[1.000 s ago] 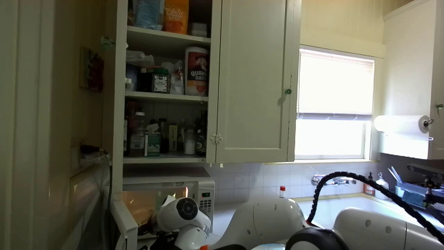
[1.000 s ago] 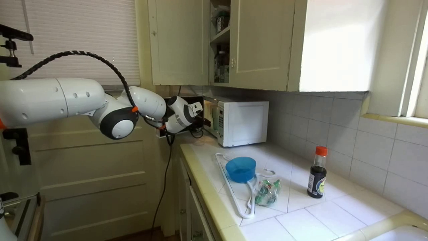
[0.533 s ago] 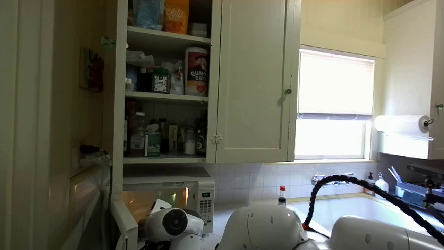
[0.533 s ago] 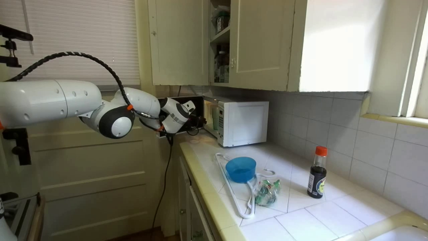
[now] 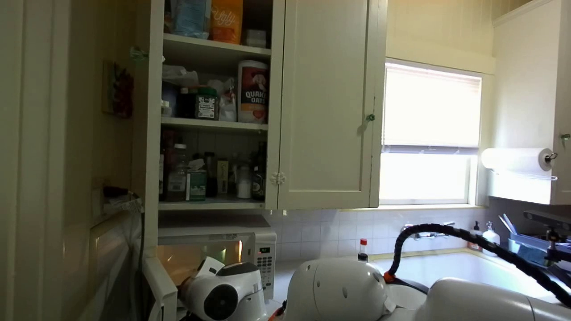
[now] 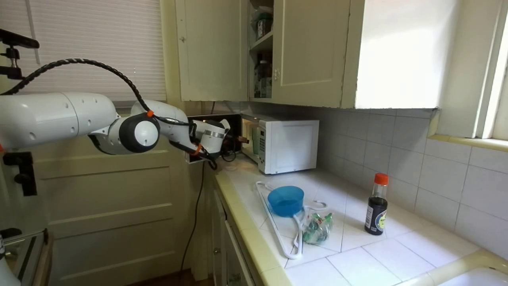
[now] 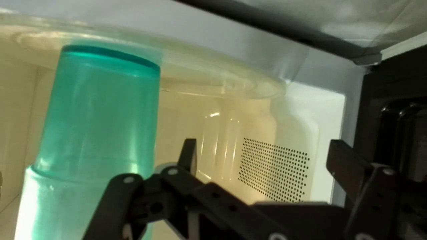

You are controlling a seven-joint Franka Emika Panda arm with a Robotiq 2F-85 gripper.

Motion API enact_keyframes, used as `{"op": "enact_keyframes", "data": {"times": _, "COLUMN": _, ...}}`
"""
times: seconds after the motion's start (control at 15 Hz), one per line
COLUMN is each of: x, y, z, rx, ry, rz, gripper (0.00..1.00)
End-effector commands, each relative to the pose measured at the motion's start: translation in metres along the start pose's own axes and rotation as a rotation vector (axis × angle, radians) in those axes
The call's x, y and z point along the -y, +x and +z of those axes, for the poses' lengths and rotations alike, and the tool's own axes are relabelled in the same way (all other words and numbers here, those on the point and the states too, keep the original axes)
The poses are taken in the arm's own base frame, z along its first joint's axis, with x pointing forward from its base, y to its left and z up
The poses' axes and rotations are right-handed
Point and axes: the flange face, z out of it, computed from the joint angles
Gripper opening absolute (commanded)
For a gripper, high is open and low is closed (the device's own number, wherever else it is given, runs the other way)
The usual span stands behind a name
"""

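Tiled in white, the surface carries a bowl, a bottle and an open, lit microwave. On the turntable inside, we see the cup standing. Near it, we find the fingers spread wide, holding nothing; the cup is beside them, not between.

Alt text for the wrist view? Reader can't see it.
Open tool, holding nothing, partly covers a green cup at picture left, inside an open, lit microwave. The view looks upside down: the cup's base appears to rest on the glass plate near the top edge.
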Motion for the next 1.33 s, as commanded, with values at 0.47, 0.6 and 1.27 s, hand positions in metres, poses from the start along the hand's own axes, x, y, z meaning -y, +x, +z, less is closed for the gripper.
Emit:
{"op": "enact_keyframes", "data": {"times": 0.47, "x": 0.028, "y": -0.047, "z": 0.005, "rx": -0.161, "ry": -0.181, "rz": 0.090, "gripper": 1.00}}
{"op": "enact_keyframes", "data": {"times": 0.6, "x": 0.029, "y": -0.053, "z": 0.007, "rx": -0.182, "ry": -0.216, "rz": 0.110, "gripper": 1.00}}
{"op": "enact_keyframes", "data": {"times": 1.27, "x": 0.010, "y": -0.062, "z": 0.015, "rx": -0.297, "ry": -0.335, "rz": 0.264, "gripper": 1.00}}
